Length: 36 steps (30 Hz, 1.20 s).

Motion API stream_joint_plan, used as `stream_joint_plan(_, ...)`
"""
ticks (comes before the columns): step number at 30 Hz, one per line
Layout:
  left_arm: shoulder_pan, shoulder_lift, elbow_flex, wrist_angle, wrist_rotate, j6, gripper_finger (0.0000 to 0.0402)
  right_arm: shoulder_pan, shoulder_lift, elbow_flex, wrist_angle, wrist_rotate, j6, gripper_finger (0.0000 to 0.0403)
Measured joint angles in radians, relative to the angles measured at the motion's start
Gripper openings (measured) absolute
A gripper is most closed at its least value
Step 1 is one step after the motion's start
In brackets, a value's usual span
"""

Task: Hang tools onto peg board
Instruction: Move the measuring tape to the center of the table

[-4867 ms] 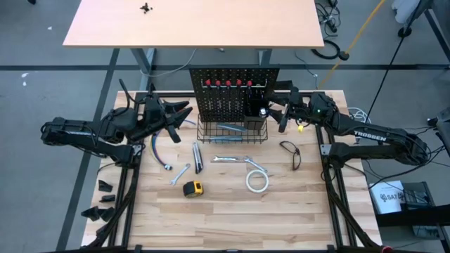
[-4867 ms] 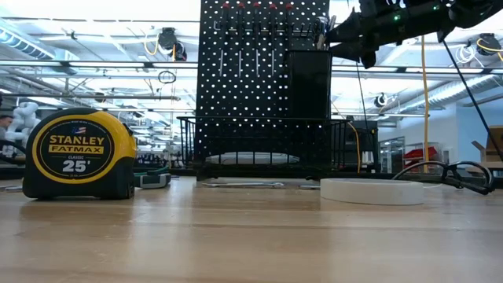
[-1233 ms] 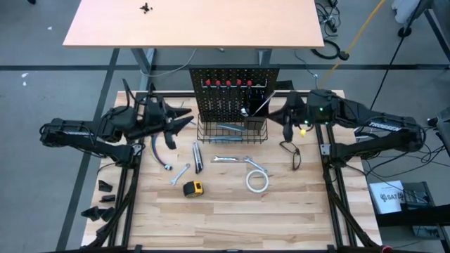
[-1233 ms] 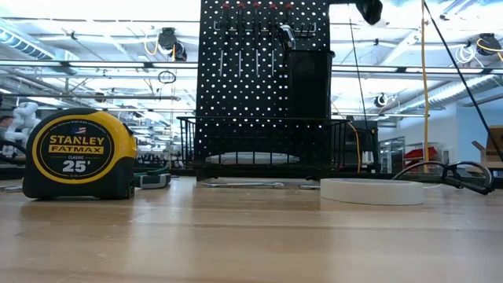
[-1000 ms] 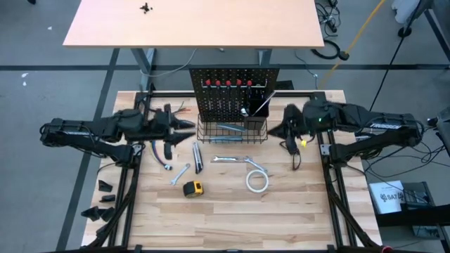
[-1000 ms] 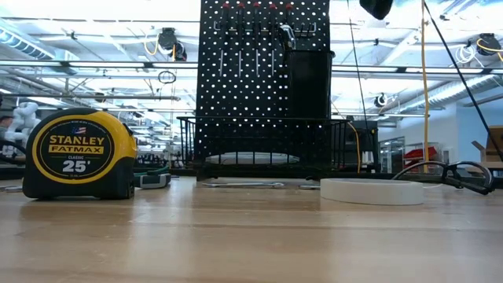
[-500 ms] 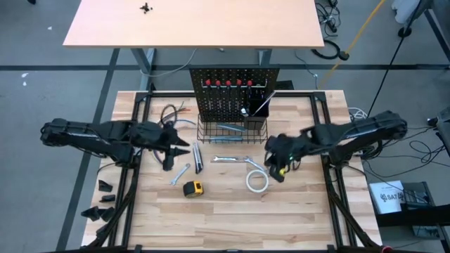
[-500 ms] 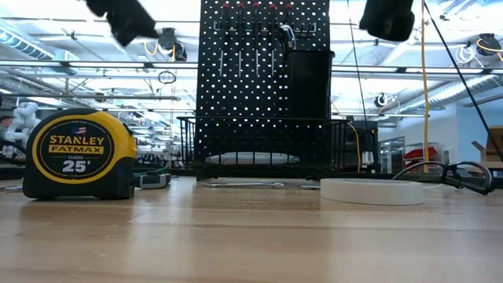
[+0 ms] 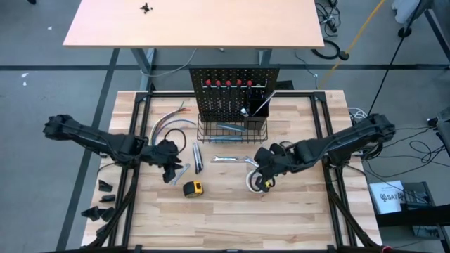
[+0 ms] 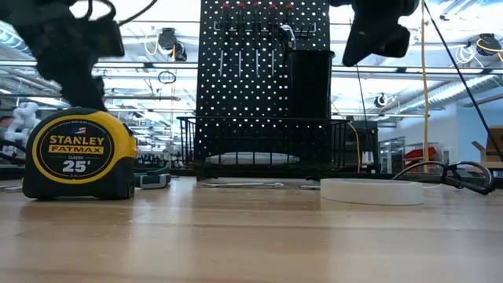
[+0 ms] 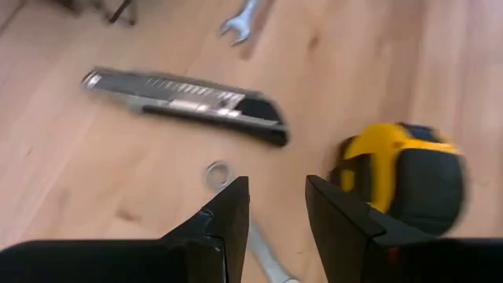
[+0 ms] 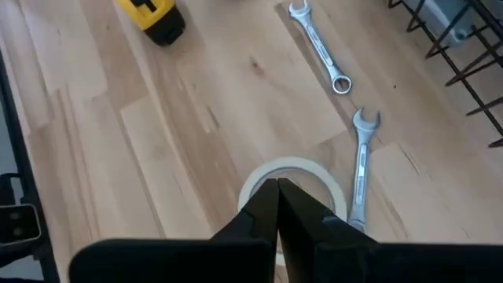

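high: straight down | low: tabletop level | wrists: close, downward | shared: tape measure [image 9: 193, 187]

The right gripper [image 12: 277, 189], its dark fingers [image 12: 263, 206] pressed together, hangs over a white tape roll [image 12: 318, 177] on the light wooden desk [image 12: 157, 141]. Two silver wrenches [image 12: 321, 49] lie just beside the roll, a yellow-black tape measure [image 12: 151, 17] well apart, and black wire basket bars [image 12: 460, 55] stand beyond.

Count on worktop [image 9: 225, 218]: 3 loose wrenches [image 12: 318, 45], 1 utility knife [image 11: 185, 104], 1 tape measure [image 9: 193, 187], 1 white tape roll [image 10: 372, 191], 1 pair of glasses [image 10: 448, 175]. Peg board [image 9: 233, 95]: 5 red-handled screwdrivers [image 9: 228, 83], 1 wire basket [image 9: 232, 131], 1 cup holder [image 10: 310, 82]
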Motion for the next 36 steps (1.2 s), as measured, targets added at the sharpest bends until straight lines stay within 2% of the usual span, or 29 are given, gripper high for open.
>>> stream_joint_plan(2,-0.008,0.002,-0.021,0.017,-0.017,-0.002,0.0130,-0.001,0.010,0.000,0.010,0.008,-0.001,0.0001)
stream_joint_plan(7,-0.011,0.005,-0.061,0.109,-0.091,0.111,0.0121,-0.008,0.014,-0.001,0.045,0.093,-0.023,0.0001)
stream_joint_plan(13,0.025,0.006,-0.144,0.177,-0.060,0.219,0.0045,-0.016,0.015,-0.037,0.171,0.103,-0.068,0.0000)
stream_joint_plan(16,0.065,0.006,-0.174,0.223,-0.012,0.280,0.0008,-0.018,0.015,-0.067,0.244,0.098,-0.074,0.0000)
stream_joint_plan(20,0.102,0.025,-0.179,0.236,0.024,0.321,0.0003,-0.018,0.015,-0.090,0.269,0.083,-0.051,0.0000)
stream_joint_plan(24,0.100,0.078,-0.179,0.226,0.109,0.306,0.0002,-0.015,0.025,-0.091,0.303,0.079,-0.047,0.0000)
stream_joint_plan(26,0.082,0.106,-0.179,0.211,0.145,0.284,0.0002,-0.013,0.032,-0.091,0.330,0.076,-0.044,0.0000)
stream_joint_plan(36,-0.075,0.180,-0.179,0.239,0.140,0.200,0.0001,0.031,0.048,-0.091,0.381,0.077,-0.004,0.0000)
